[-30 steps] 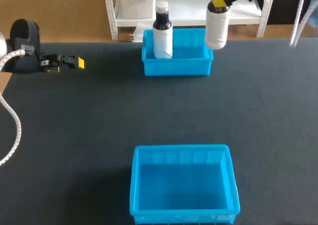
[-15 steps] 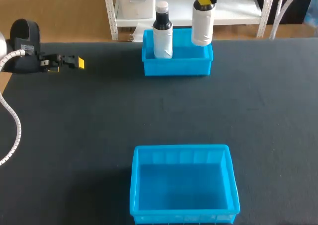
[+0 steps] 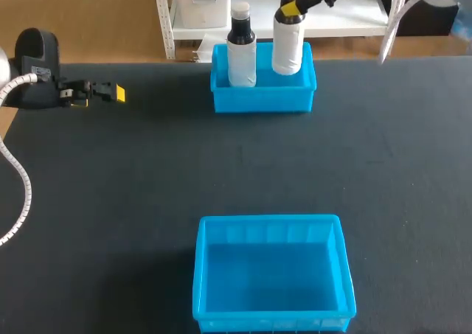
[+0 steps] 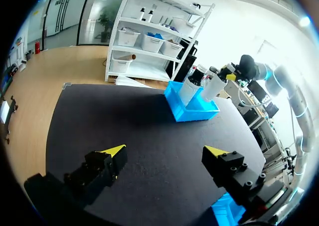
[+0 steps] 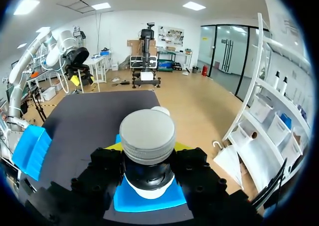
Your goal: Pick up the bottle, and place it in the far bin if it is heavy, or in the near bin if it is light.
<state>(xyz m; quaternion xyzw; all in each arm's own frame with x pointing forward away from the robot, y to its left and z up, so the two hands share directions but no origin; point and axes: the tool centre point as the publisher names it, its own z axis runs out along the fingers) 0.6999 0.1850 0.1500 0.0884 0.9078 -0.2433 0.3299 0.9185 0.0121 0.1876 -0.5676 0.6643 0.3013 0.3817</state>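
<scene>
- Right gripper (image 3: 289, 7): clamped on the neck of the bottle (image 3: 287, 48), just under the cap. In the right wrist view the yellow tips sit either side of the dark neck, with the grey cap (image 5: 147, 136) above them.
- Bottle position: upright, lower body already inside the far bin (image 3: 262, 102), at its right-hand side. I cannot tell whether the base touches the bin floor.
- Left gripper (image 4: 164, 150): fingers wide apart, nothing between them. It sits at the left edge of the table (image 3: 147, 172), well apart from both bins.
- Far bin contents: a second bottle (image 3: 241, 54) (white body, dark shoulder, white cap) stands upright at the left side. The held bottle is just beside it, with a gap between them.
- Near bin (image 3: 200, 275): nothing in it.
- Risk 1: if the fingers open while the base is above the floor, the bottle drops. It could tip against the bin wall or into the second bottle.
- Risk 2: any sideways drift toward the left during the descent could knock the second bottle over, since the gap is narrow.
- Risk 3: if the fingers drag on the cap when the gripper lifts off, the tall bottle could be pulled over. A straight, clean retreat looks necessary.
- Risk 4: a heavy bottle held only by the neck may swing or slip (judgement only, no slip is visible).
</scene>
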